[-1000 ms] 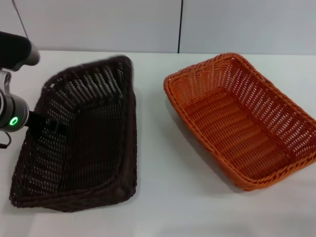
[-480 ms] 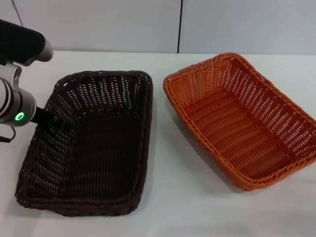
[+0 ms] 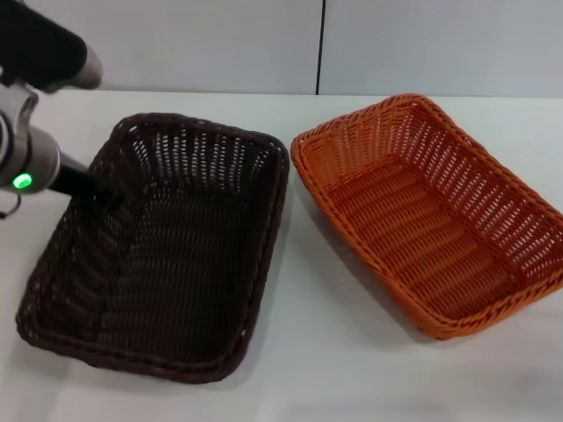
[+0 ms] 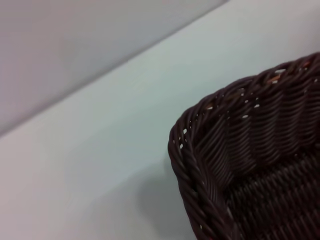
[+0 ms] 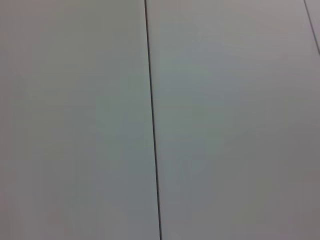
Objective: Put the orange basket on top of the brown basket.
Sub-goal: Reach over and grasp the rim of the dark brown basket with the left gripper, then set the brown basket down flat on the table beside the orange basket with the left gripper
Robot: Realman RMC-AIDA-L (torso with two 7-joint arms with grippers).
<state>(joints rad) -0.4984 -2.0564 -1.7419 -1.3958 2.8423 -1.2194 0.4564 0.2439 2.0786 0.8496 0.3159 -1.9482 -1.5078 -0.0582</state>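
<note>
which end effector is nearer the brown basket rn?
Left. The left end effector is at the brown basket's left rim; the right end effector is out of view.

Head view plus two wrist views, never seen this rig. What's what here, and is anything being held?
It is a two-armed robot with a camera on its head and one on each wrist.

The head view looks down at a white table. On it lie two woven tray baskets side by side, not stacked: the brown basket on the robot's left and the orange basket on its right.

The left gripper is at the brown basket's left rim; whether it is clamped on that rim cannot be told from here. The left wrist view shows one corner of the brown basket up close.

The right wrist view shows only a pale panelled wall; the right gripper appears in no picture. Nothing touches the orange basket.
</note>
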